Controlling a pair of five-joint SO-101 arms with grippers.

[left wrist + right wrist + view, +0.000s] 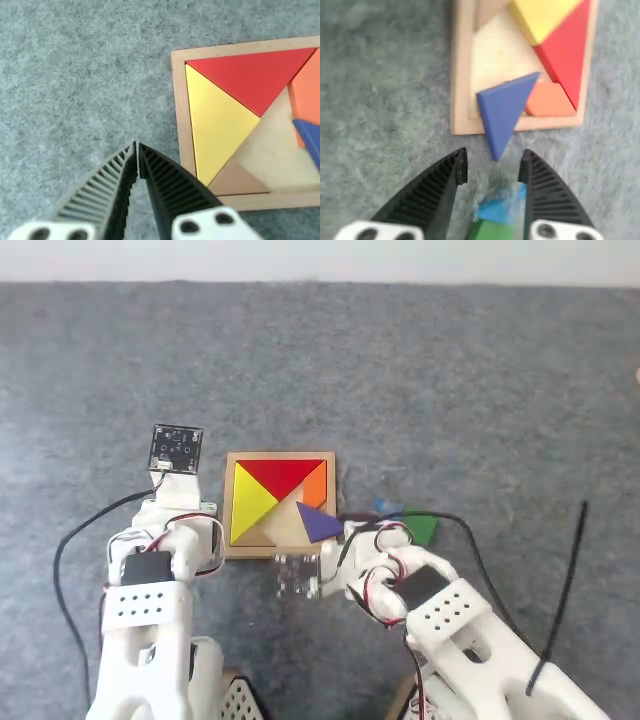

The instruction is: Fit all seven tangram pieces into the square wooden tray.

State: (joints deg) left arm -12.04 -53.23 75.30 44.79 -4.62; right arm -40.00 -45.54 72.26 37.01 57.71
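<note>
Right tool (pixel 494 157): jaws apart, gripping nothing, with the blue triangle's near corner lying just ahead of the gap between them.

Blue triangle (pixel 505 107): unseated. It lay tilted across the tray's rim, its pointed corner overhanging the rim toward the right tool and its broad end over the bare tray floor, touching the orange piece (pixel 550 100).

Wooden tray (pixel 461 75): just ahead of the right tool. It held the red triangle (pixel 567 55) along its back side and the yellow triangle (pixel 545 15) against the red one. A small tan triangle (pixel 237 177) sat by the rim nearest the left tool.

Step in hand, as judged: seating the blue triangle, the fifth piece. The next move called for closing on the overhanging corner, or nudging it, so that the piece cleared the rim, turned and dropped flat into the open floor.

Light blue piece (pixel 495 210) and green piece (pixel 490 231): outside the tray, on the surface (pixel 450 390) beneath the right tool, between and behind its jaws. Both were yet to be placed.

Left tool (pixel 136 147): jaws together, holding nothing, over bare surface just beside the tray's outer rim, on the yellow triangle's side.
</note>
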